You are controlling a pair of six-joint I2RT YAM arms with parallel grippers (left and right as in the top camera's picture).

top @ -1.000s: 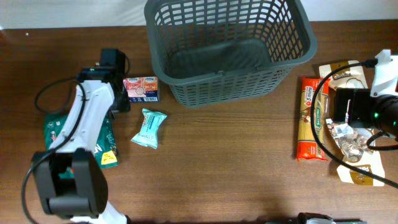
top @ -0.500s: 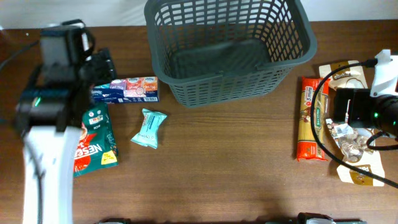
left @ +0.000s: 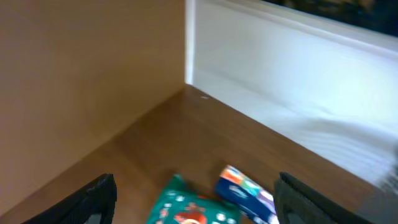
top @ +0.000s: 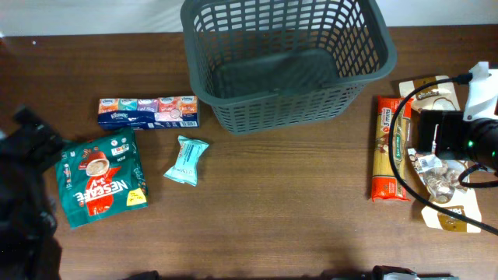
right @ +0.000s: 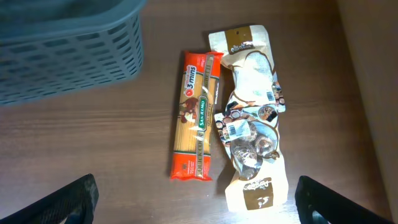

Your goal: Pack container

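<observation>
1. Since the basket (top: 280, 109) stands empty at the far middle of the table (top: 280, 218), mouth upward, I judge the packing has not begun; every packet lies flat on the wood outside it.
2. Left of the basket lie a tissue pack (top: 148, 113) just beside its near corner, a green coffee pouch (top: 101, 180) nearer the front, and a small teal packet (top: 187, 159) between the pouch and the table's middle; none overlaps another, so each probably leaves room for a finger on either side.
3. Right of the basket a spaghetti packet (top: 391, 148) lies lengthways, its long edge touching a beige snack pouch (top: 447, 222); that contact may make a clean grasp of either one harder.
4. The left gripper (left: 194, 180) has its fingers apart with nothing between them; it is held high and tilted toward the far wall, the coffee pouch and tissue pack only at the lower edge of its view; from overhead its arm (top: 23, 194) is a dark blur at the left edge.
5. The right gripper (right: 196, 186) hangs above the spaghetti and the pouch, fingers spread wide and empty; it looks well placed to come down on either; the spaghetti, being long and stiff, would likely balance best if gripped across its middle.
</observation>
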